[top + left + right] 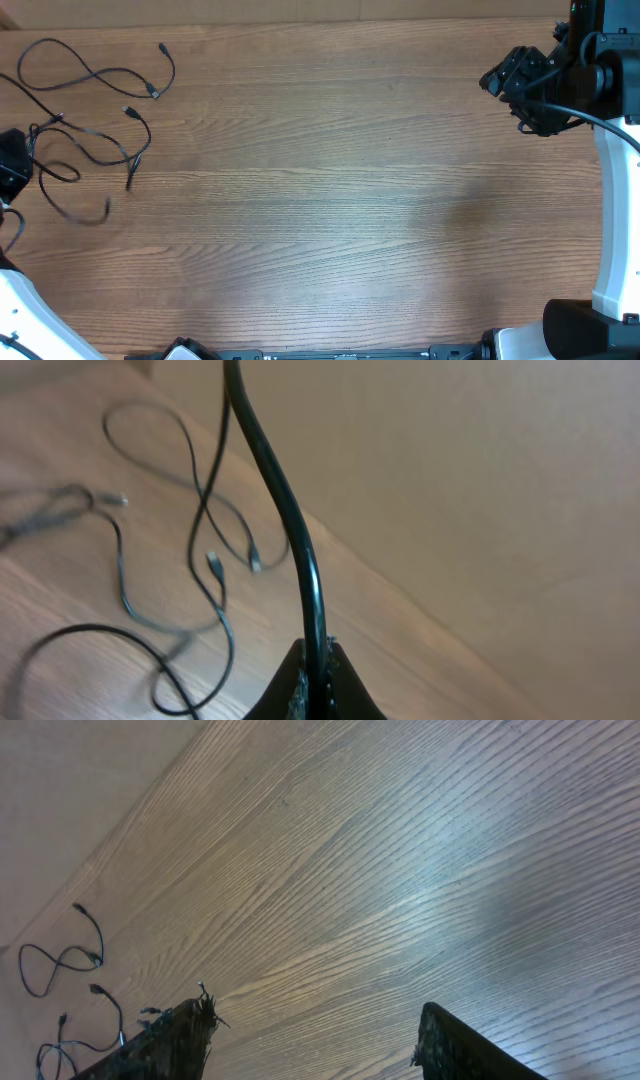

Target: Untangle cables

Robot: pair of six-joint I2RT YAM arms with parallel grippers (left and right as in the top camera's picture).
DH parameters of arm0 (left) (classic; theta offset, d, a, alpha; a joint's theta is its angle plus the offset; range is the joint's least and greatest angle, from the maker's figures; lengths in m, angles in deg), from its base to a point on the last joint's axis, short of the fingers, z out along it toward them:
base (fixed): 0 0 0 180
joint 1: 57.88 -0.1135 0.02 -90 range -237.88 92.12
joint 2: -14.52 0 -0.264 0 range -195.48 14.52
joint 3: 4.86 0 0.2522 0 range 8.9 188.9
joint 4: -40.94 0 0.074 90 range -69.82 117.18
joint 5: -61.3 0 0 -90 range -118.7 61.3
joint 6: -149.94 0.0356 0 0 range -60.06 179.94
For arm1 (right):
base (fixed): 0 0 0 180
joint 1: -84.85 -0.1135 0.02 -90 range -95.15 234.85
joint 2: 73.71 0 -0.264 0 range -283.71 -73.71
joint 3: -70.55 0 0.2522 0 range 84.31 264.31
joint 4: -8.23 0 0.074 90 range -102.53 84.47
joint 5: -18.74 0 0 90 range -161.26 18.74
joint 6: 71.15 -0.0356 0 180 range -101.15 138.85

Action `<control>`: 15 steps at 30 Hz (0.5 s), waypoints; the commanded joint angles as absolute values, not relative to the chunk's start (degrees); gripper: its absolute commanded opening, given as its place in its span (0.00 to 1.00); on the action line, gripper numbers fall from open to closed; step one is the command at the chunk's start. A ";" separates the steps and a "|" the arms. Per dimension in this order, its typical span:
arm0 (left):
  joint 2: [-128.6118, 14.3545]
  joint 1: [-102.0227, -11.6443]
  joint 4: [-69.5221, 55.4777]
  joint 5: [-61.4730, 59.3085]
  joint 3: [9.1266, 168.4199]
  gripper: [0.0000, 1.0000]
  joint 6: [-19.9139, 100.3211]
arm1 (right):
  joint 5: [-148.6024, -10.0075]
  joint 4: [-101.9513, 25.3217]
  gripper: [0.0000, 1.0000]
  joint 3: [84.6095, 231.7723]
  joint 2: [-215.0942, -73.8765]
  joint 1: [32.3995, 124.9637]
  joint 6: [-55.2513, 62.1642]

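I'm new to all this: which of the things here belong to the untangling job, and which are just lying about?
Part of the job:
- loose cables, thin and black, on the table
- held cable, pinched in the left tool

Just there:
- right tool, open and empty, far from the cords
- wooden table

Cables (153,92): thin black cords with small plugs at the ends.
Pose: loose crossing loops lying flat on the bench (330,180), just ahead of the left end effector (318,663).
Cord (311,585): one strand clamped in that end effector, arching up and away.
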State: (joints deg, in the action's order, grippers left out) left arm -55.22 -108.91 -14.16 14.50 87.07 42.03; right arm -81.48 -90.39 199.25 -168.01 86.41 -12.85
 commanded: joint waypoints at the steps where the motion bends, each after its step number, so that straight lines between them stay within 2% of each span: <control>1: -56.29 -109.24 -17.00 17.10 87.33 0.04 38.05 | -81.13 -89.95 0.66 199.01 -168.04 86.47 -12.56; 8: -58.67 -109.19 -17.33 30.33 86.87 0.04 43.06 | -81.15 -89.84 0.66 199.01 -168.04 86.47 -12.56; 12: -58.74 -109.19 -17.39 30.22 86.87 0.04 43.93 | -81.17 -89.89 0.66 199.01 -168.04 86.47 -12.56; 15: -59.28 -109.56 -18.20 27.18 86.85 0.04 38.31 | -81.15 -90.13 0.65 199.01 -168.04 86.47 -12.56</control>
State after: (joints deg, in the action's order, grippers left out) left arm -58.80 -108.93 -17.76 26.85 87.02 41.64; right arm -81.48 -90.21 199.25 -168.01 86.41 -12.85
